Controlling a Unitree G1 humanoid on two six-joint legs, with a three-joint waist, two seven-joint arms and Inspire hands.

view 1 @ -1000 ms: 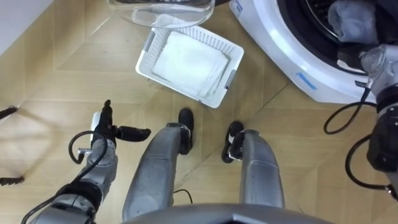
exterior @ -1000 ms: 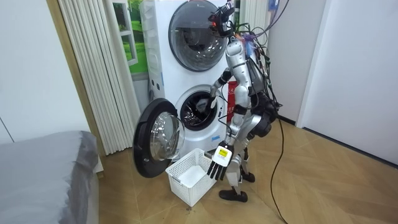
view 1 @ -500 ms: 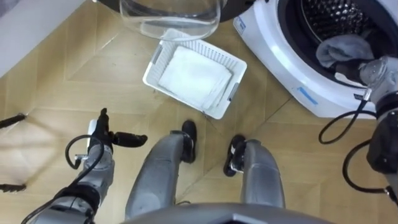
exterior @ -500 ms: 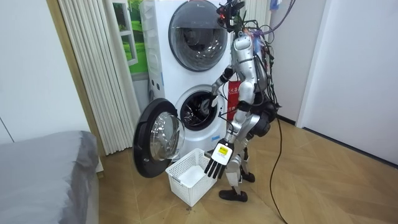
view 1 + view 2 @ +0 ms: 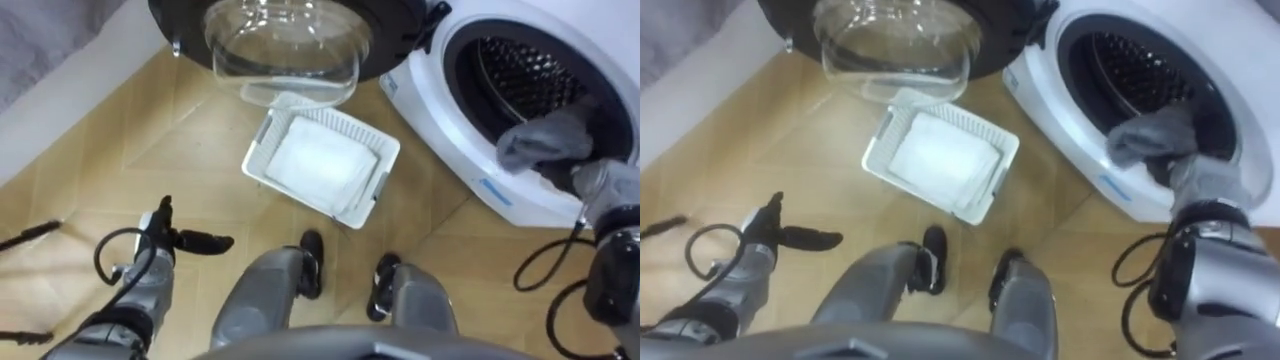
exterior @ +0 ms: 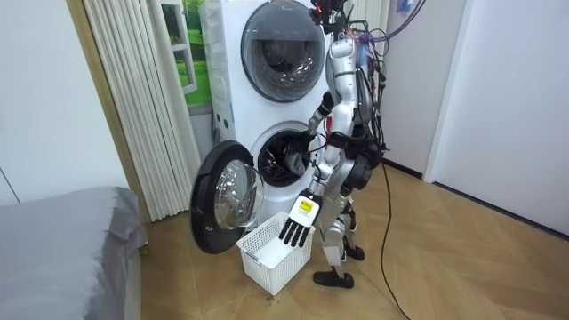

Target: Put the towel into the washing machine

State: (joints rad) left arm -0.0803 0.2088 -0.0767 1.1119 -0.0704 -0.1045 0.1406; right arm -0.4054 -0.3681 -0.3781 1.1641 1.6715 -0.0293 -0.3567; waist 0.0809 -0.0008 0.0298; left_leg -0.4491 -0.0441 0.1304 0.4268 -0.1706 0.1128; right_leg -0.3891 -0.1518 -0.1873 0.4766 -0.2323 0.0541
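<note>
Our L robot hand (image 5: 185,240) hangs spread & idle over the floor (image 5: 100,150), basket (image 5: 264,137) just ahead. At right the grey towel (image 5: 545,140) sits at the washing machine (image 5: 440,120) drum mouth, draped over our R robot hand (image 5: 603,185), prob. to feed it in; grip hidden, can't tell.

- White slatted basket (image 5: 340,122) sits on the herringbone wooden floor (image 5: 100,150).
- Grey-covered bed (image 6: 62,231) lies at the room view's left.
- Pale pleated curtain (image 6: 133,107) hangs near the bed.
</note>
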